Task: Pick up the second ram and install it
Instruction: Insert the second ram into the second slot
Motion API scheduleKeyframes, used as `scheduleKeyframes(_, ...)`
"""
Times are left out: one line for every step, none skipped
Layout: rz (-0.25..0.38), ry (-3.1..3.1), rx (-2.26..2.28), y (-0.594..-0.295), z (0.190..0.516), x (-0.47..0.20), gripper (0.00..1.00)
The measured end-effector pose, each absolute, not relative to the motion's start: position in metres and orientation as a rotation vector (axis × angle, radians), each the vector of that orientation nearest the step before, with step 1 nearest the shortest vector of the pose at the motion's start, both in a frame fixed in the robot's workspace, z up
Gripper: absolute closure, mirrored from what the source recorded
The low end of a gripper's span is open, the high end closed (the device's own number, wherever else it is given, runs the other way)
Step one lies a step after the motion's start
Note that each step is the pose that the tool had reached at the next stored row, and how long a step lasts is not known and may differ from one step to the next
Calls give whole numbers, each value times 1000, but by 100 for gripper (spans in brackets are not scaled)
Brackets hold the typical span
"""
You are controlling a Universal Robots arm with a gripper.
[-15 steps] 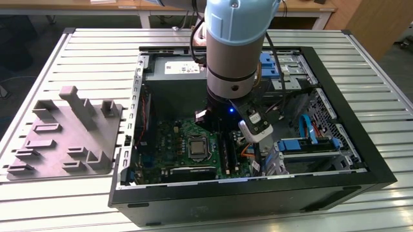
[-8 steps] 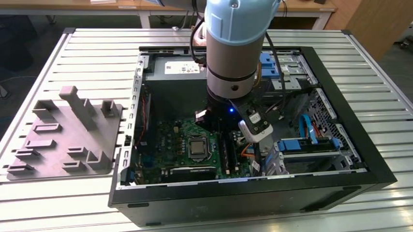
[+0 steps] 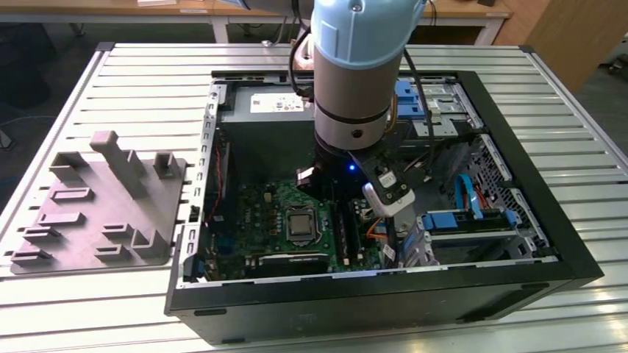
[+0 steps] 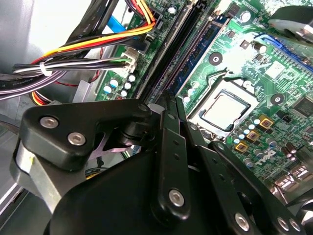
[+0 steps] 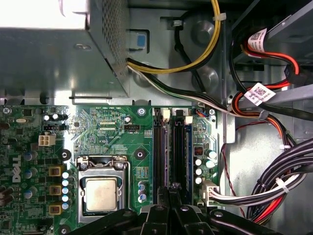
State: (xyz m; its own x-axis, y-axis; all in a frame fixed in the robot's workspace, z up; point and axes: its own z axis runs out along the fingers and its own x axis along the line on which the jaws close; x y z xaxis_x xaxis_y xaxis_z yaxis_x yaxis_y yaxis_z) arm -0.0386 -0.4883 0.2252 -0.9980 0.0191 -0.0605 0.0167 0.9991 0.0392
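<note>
My gripper (image 3: 345,220) reaches down inside the open computer case, over the memory slots of the green motherboard (image 3: 260,213). In both wrist views its fingers are drawn close together (image 4: 173,98) (image 5: 170,188). The second ram (image 5: 169,156) (image 4: 172,61) is a thin dark stick seen edge-on. It runs out from between the fingertips along one of the black slot rails. It is in line with that slot; how deep it sits is hidden. A blue memory stick lies right beside it.
The processor socket (image 5: 100,193) sits beside the slots. Bundled cables (image 5: 274,186) and orange-yellow wires (image 4: 98,44) crowd the other side. The power supply (image 3: 284,103) and blue drive bays (image 3: 461,220) line the case walls. A grey fixture (image 3: 98,198) stands on the table at the exterior view's left.
</note>
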Motion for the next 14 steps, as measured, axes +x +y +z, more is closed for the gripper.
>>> scheduleKeyframes(60,3080,28,-488,225,-39,88)
scheduleKeyframes(60,3080,28,-488,225,-39,88)
scheduleKeyframes(60,3080,28,-488,225,-39,88)
scheduleKeyframes(60,3080,28,-488,225,-39,88)
scheduleKeyframes(60,3080,28,-488,226,-39,88)
scheduleKeyframes(60,3080,28,-488,226,-39,88)
scheduleKeyframes(59,3080,28,-488,226,-39,88)
scheduleKeyframes(60,3080,28,-488,227,-39,88)
scheduleKeyframes(60,3080,28,-488,227,-39,88)
scheduleKeyframes(60,3080,28,-488,227,-39,88)
scheduleKeyframes(60,3080,28,-488,227,-39,88)
scheduleKeyframes(60,3080,28,-488,227,-39,88)
scheduleKeyframes(60,3080,28,-488,227,-39,88)
scheduleKeyframes(61,3080,28,-488,227,-39,88)
